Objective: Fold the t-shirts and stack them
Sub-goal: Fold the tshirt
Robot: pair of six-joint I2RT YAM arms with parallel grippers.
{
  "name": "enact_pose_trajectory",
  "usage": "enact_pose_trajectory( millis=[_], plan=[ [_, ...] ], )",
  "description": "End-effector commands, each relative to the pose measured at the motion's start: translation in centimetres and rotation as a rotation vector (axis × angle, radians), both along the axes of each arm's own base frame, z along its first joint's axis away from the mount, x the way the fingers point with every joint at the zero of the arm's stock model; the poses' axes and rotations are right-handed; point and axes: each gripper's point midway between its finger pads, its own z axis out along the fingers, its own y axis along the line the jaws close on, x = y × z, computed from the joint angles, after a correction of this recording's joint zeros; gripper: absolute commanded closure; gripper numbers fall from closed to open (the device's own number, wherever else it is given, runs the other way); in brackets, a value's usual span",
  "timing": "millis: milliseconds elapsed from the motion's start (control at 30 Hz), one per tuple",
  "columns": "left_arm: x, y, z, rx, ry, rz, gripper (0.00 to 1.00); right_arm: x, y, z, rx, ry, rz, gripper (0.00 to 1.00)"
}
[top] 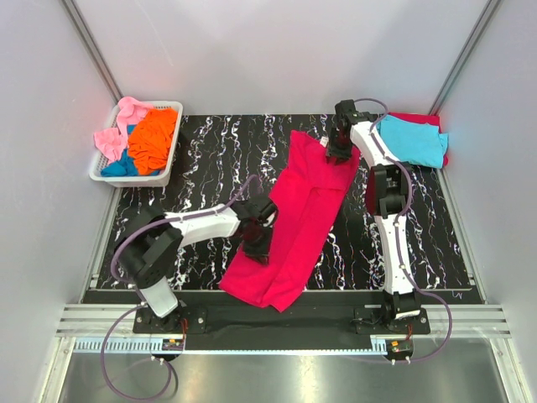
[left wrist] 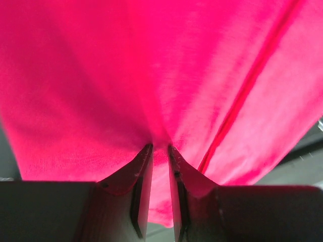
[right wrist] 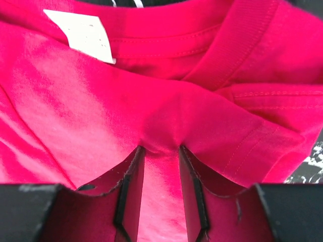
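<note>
The black, white-veined table (top: 210,159) carries a long crimson-red t-shirt (top: 294,227), running from the left gripper (top: 256,242) to the right gripper (top: 338,151). A white basket (top: 174,147) stands well beyond and left of the left gripper. Just right of the right gripper lies red cloth (top: 419,119) under a cyan t-shirt (top: 415,141).

Left pincer (left wrist: 159,147) and right pincer (right wrist: 160,148) are both slightly open.

Bright even overhead light, soft shadows, wrist views softly blurred
</note>
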Motion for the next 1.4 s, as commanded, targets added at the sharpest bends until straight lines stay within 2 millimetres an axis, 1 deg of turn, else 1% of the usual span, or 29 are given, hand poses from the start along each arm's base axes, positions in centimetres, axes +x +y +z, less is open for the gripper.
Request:
enact_pose_trajectory(
  millis=[0,67,200,400,433,500,533,567,600,633,667,700,733,767,800,833,867,900,933,967,1000,1033,1067,1100,1133,1167,1267,1333,1367],
  plan=[
    [-0.9,-4.2,1.5,-0.138,0.035,-0.151,0.76,0.4,-0.2,-0.8,-0.001,0.010,0.043,0.60],
    [0.1,-5.5,2.4,-0.157,0.000,-0.156,0.76,0.8,-0.1,-0.5,0.000,-0.004,0.055,0.61],
    [2.5,-6.3,5.0,-0.159,-0.149,-0.134,0.75,2.3,-1.3,2.4,-0.068,-0.090,0.057,0.60],
    [5.5,-6.2,11.6,-0.232,-0.403,-0.088,0.75,3.5,-2.3,9.1,-0.107,-0.233,0.047,0.52],
    [5.8,-6.0,12.3,-0.235,-0.429,-0.076,0.74,3.4,-2.3,11.0,-0.103,-0.262,0.041,0.51],
    [6.9,-5.6,13.8,-0.230,-0.490,-0.039,0.73,2.5,-2.3,11.6,-0.089,-0.253,0.031,0.50],
    [7.6,-5.3,14.1,-0.214,-0.515,-0.018,0.72,1.8,-2.3,13.7,-0.077,-0.278,0.023,0.51],
    [7.9,-5.4,14.3,-0.220,-0.515,-0.011,0.71,0.3,-2.3,12.3,-0.074,-0.221,0.021,0.55],
    [9.0,-5.4,15.1,-0.232,-0.522,0.014,0.71,-0.2,-1.7,12.6,-0.037,-0.223,0.020,0.57],
    [9.7,-5.6,14.4,-0.223,-0.506,0.029,0.71,-1.4,-1.2,15.1,-0.013,-0.265,0.030,0.58],
    [10.1,-6.0,14.4,-0.238,-0.482,0.035,0.71,-3.9,-1.1,12.1,-0.013,-0.178,0.030,0.60],
    [11.6,-6.2,14.4,-0.241,-0.476,0.063,0.71,-4.5,-0.2,12.4,0.030,-0.208,0.047,0.60],
    [12.4,-6.3,14.4,-0.248,-0.469,0.076,0.71,-6.0,0.3,15.2,0.062,-0.272,0.063,0.60],
    [13.1,-6.5,14.3,-0.261,-0.453,0.087,0.72,-9.1,0.8,11.9,0.074,-0.186,0.062,0.60],
    [14.8,-6.2,15.1,-0.278,-0.463,0.121,0.72,-10.2,1.7,14.4,0.127,-0.256,0.082,0.60],
    [15.9,-6.2,14.0,-0.272,-0.439,0.138,0.72,-11.7,2.1,14.0,0.147,-0.241,0.093,0.61],
    [17.5,-5.8,14.0,-0.302,-0.428,0.169,0.72,-14.5,2.8,11.8,0.155,-0.177,0.098,0.61],
    [18.7,-6.0,14.7,-0.330,-0.432,0.181,0.72,-15.6,3.5,11.9,0.174,-0.179,0.112,0.62],
    [19.7,-5.9,14.2,-0.341,-0.417,0.195,0.72,-17.1,4.1,13.2,0.187,-0.205,0.136,0.62],
    [20.5,-6.4,12.7,-0.357,-0.368,0.192,0.72,-18.7,4.3,12.0,0.186,-0.170,0.132,0.62],
    [22.3,-6.2,13.2,-0.381,-0.373,0.211,0.72,-19.9,5.4,12.2,0.195,-0.170,0.157,0.62],
    [23.1,-6.4,12.9,-0.390,-0.366,0.212,0.72,-21.0,5.9,13.2,0.220,-0.189,0.171,0.62],
    [23.6,-6.8,10.9,-0.388,-0.319,0.201,0.72,-22.2,6.3,12.6,0.237,-0.166,0.171,0.62],
    [24.7,-7.4,11.7,-0.416,-0.336,0.196,0.72,-23.2,7.4,12.8,0.256,-0.168,0.195,0.63],
    [25.1,-7.7,11.5,-0.426,-0.332,0.186,0.72,-23.9,7.7,13.5,0.276,-0.184,0.198,0.64],
    [25.5,-8.5,10.2,-0.449,-0.301,0.170,0.72,-24.7,8.4,13.0,0.309,-0.174,0.210,0.64],
    [27.1,-10.4,11.5,-0.585,-0.303,0.147,0.72,-26.5,9.7,12.9,0.370,-0.160,0.242,0.66],
    [27.8,-11.2,11.4,-0.651,-0.296,0.147,0.71,-27.1,10.2,12.7,0.373,-0.156,0.255,0.66],
    [28.4,-11.8,12.5,-0.718,-0.308,0.147,0.71,-27.5,10.5,12.3,0.381,-0.145,0.265,0.66]
  ],
)
